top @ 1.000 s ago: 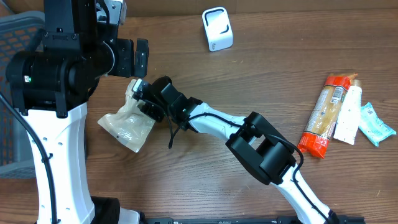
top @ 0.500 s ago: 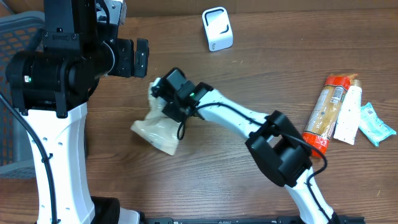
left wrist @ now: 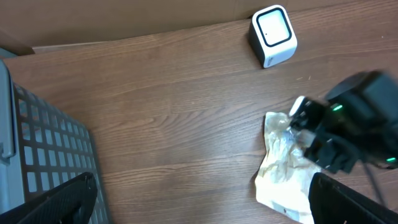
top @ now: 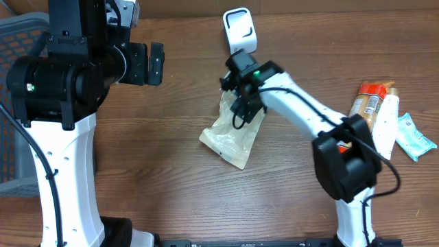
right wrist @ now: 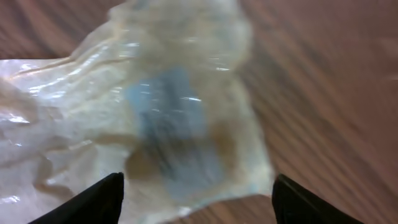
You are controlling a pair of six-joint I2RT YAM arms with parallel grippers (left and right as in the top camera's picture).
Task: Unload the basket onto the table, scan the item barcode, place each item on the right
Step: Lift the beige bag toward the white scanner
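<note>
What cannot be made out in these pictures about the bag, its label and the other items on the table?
Label on the clear bag: right wrist view, motion-blurred; no barcode readable.
Bag's top edge: overhead, hidden under the right gripper; contact cannot be told.
Orange packet, white tube, teal packet: overhead, print too small; the right arm covers the orange packet's lower end.
Basket: left wrist view, cut off by the left edge.

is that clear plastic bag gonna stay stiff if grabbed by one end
Probably floppy: the clear plastic bag is crumpled and wrinkled all over. Likely light, since it looks thin and translucent. Its glossy film may be slippery.
</note>
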